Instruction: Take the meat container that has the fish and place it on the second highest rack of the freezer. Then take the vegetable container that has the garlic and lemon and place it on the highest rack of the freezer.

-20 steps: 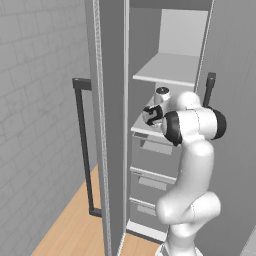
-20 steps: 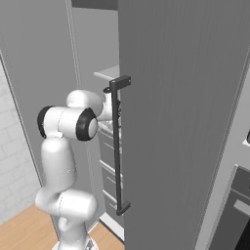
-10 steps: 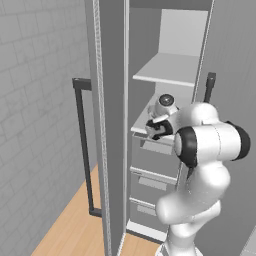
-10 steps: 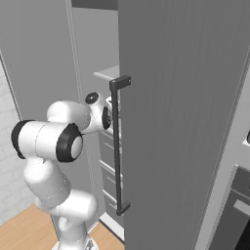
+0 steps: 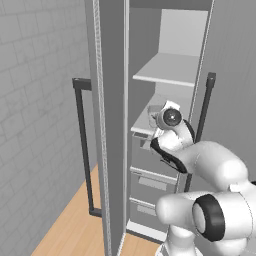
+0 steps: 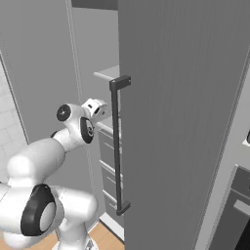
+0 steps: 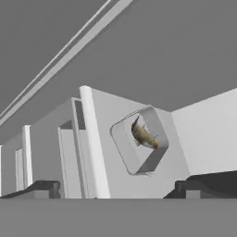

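Fish container (image 7: pixel 140 145) on rack — pincer (image 7: pixel 120 190) opened, released; apart.

no readable text, no labels, no brands, no numbers anywhere

I'm looking into a home kitchen: a tall grey freezer cabinet (image 5: pixel 112 125) stands open with white shelves (image 5: pixel 167 70) and grey drawers (image 5: pixel 150 182) inside, a long dark bar handle (image 6: pixel 117 146) on its door, pale tiled wall (image 5: pixel 35 100) alongside, light wooden plank floor (image 5: pixel 70 230) underneath.
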Motion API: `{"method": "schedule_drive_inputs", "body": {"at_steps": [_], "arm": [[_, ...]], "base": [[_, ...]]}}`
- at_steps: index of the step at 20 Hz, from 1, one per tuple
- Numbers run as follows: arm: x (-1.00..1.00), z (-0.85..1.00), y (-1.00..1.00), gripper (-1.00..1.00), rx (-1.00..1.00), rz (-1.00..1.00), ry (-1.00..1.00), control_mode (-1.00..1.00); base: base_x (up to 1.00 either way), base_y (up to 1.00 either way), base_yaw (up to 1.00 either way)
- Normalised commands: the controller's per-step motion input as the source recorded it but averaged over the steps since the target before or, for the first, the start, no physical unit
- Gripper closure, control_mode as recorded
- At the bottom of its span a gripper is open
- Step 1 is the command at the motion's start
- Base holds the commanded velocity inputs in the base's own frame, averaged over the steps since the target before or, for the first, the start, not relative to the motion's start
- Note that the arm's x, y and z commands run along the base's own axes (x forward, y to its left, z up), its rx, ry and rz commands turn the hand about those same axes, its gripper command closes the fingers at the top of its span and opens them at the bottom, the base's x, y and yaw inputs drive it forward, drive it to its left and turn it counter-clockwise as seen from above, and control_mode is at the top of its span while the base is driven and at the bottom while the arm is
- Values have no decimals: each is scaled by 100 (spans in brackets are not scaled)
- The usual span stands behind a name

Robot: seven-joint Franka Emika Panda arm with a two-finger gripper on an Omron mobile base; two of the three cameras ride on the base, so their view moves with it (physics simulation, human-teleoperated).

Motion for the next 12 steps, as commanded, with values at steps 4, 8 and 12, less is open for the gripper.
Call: {"method": "schedule_drive_inputs", "body": {"at_steps": [4, 8, 12], "arm": [[-100, 70, 22, -100, 0, -5, 0, -100], [-100, 53, 2, -100, 5, -4, 3, -100], [-100, 14, -1, -100, 8, -1, 4, -100]], "base": [[0, 0, 0], [0, 0, 0], [0, 0, 0]]}}
